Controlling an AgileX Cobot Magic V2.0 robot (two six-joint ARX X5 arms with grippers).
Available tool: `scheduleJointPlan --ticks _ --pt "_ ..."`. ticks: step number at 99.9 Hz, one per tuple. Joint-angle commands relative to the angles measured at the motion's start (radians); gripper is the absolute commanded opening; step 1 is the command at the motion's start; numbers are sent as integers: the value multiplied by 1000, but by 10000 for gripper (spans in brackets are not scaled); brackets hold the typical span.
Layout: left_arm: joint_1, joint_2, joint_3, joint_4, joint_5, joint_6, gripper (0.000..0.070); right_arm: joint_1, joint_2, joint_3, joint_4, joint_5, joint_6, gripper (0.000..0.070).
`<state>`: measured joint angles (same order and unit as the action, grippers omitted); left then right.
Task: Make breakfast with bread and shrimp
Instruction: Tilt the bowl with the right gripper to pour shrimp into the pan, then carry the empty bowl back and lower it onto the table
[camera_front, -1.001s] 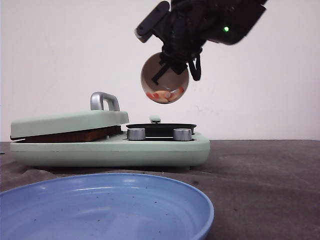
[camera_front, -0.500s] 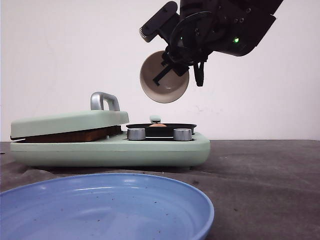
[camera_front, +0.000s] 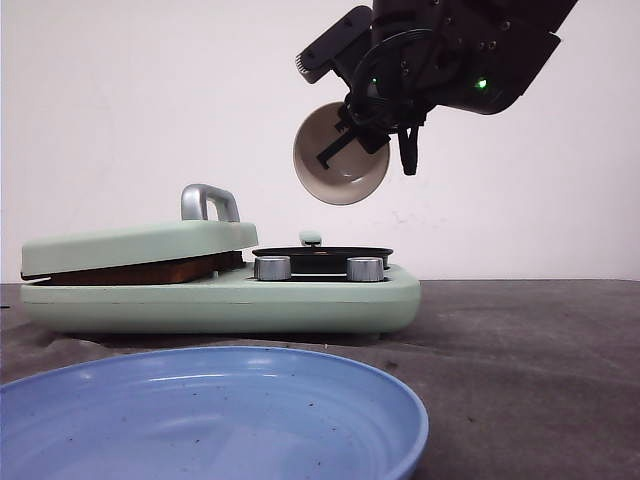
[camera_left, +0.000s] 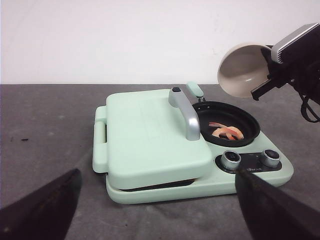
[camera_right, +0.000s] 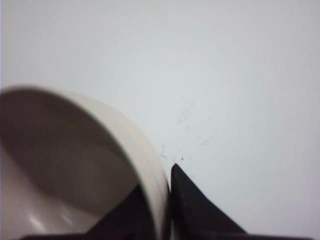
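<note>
Shrimp lies in the black pan on the right of the green cooker. Right gripper clamps the tipped bowl above it. Left gripper spread. Bread sits under the lid.

You have the shrimp lying as a few pinkish-orange curled pieces in the round black pan, toward its middle. The bread shows only as a dark brown edge, under the tilted, partly open mint-green lid.
</note>
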<state>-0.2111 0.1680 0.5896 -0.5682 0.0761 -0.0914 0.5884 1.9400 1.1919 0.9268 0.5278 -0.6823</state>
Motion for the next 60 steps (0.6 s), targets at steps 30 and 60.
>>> scheduleJointPlan --ticks 30,60 --pt "0 -2 2 5 -1 12 554 12 -63 14 -105 49 66 3" --pt "0 -2 2 -13 -1 10 554 -37 -193 146 -599 22 304 3"
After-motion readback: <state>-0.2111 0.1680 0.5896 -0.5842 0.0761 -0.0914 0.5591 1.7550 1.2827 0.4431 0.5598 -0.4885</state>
